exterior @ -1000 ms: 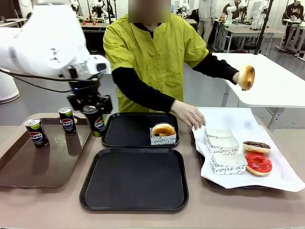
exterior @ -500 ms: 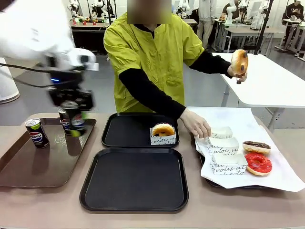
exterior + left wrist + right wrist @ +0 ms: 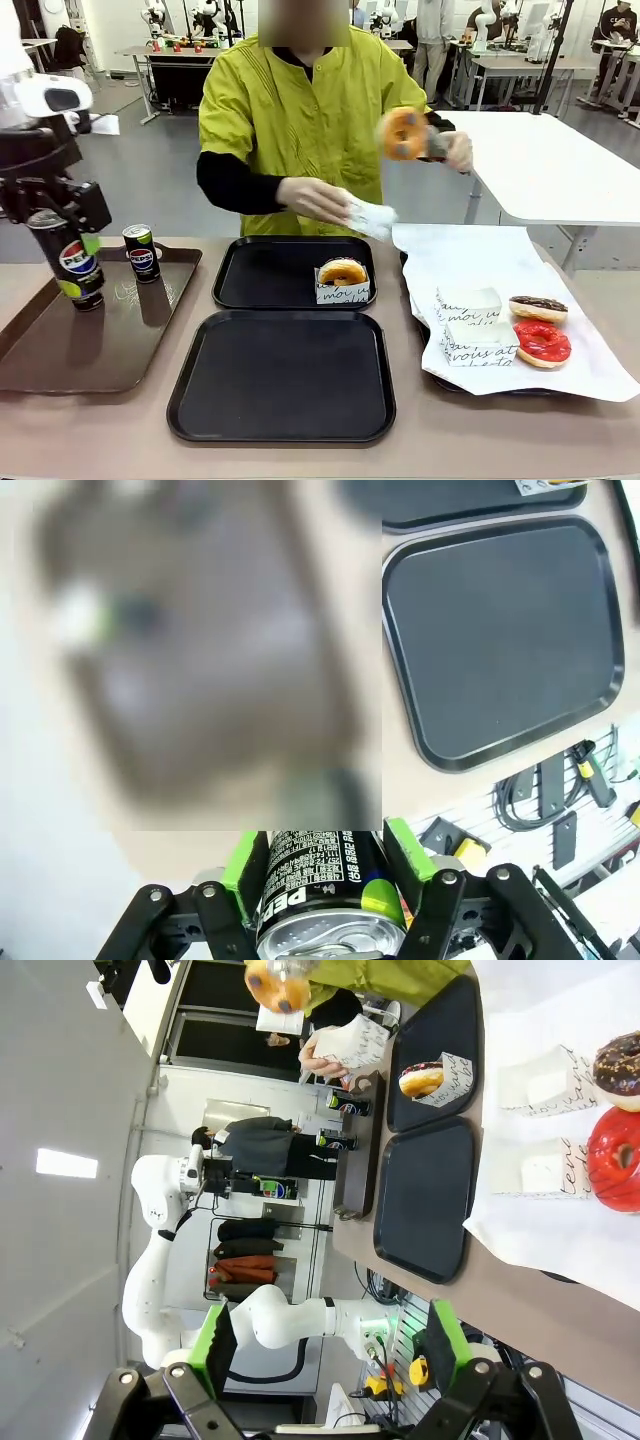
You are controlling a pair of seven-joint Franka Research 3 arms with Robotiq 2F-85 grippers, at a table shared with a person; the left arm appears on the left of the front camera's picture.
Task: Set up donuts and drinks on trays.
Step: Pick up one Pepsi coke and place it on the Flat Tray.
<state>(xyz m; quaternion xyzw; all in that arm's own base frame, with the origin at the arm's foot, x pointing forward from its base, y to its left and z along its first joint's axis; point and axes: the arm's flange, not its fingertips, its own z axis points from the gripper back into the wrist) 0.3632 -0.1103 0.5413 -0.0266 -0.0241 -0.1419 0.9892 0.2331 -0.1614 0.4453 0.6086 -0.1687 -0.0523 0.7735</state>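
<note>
Left hand (image 3: 322, 858): clamped on a black Pepsi can (image 3: 72, 262), green pads pressed to both sides, and the can is upright!
Where that can is: far left of the table (image 3: 480, 440), over the left part of the glossy brown tray (image 3: 60, 365); it is held up clear of the tray.
Second can (image 3: 141, 252): standing on the brown tray's far edge, just to the right.
Right hand (image 3: 331, 1348): fingers spread wide, nothing between them.
Far black tray (image 3: 262, 275): one yellow-iced donut (image 3: 343, 270) in a lettered paper holder (image 3: 342, 293), at its near right corner.
Near black tray (image 3: 285, 375): right in front of the far one, edges almost meeting.
Person: one hand (image 3: 455, 150) lifts a ring donut (image 3: 404, 133) up high, the other hand (image 3: 310, 198) grips a folded white holder (image 3: 370, 217) above the far black tray.
White paper (image 3: 560, 270), right: a chocolate donut (image 3: 538, 308) and a red donut (image 3: 542, 342) side by side, two paper boxes (image 3: 470, 305) to their left.
</note>
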